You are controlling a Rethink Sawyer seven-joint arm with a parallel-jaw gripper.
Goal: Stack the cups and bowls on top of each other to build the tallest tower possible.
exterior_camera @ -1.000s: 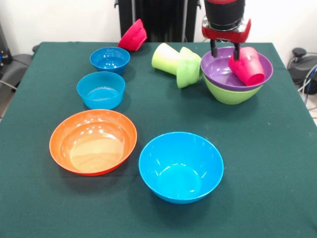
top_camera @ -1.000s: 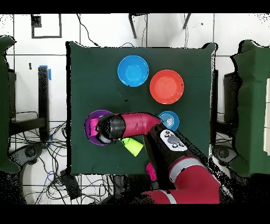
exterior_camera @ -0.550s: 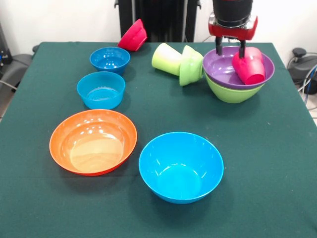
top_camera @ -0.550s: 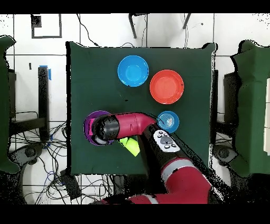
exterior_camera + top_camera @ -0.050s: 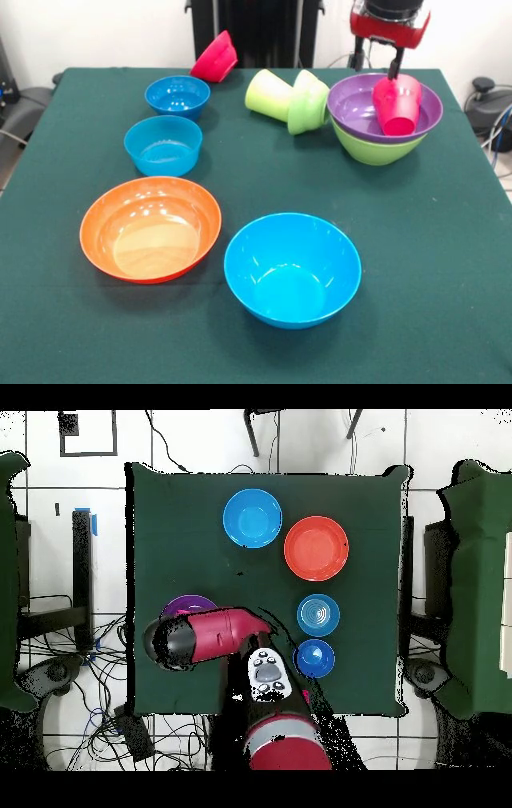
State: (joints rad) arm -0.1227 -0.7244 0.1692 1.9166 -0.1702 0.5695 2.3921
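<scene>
We see the gripper (image 5: 376, 62) raised above the far right corner of the bench (image 5: 432, 264), its two fingers (image 5: 394, 62) spread apart and holding nothing; one finger hangs just over the red cup (image 5: 397, 105), though we cannot tell if it touches. The red cup lies tilted inside the purple bowl (image 5: 356, 108), which is nested in the large lime-green bowl (image 5: 368, 150), and together these make the tower (image 5: 382, 128) near the bench's right edge. Just beside the tower, the lime-green cup (image 5: 268, 94) lies on its side, its end tucked into the tipped small lime-green bowl (image 5: 304, 106). The small pink-red bowl (image 5: 215, 58) stands tilted at the far edge. Along the left side sit the dark blue bowl (image 5: 177, 96), then the small light blue bowl (image 5: 163, 144), then the large orange bowl (image 5: 150, 228). The large light blue bowl (image 5: 292, 268) sits near the front edge, close beside the orange one. From overhead, the arm (image 5: 205, 636) covers most of the tower.
</scene>
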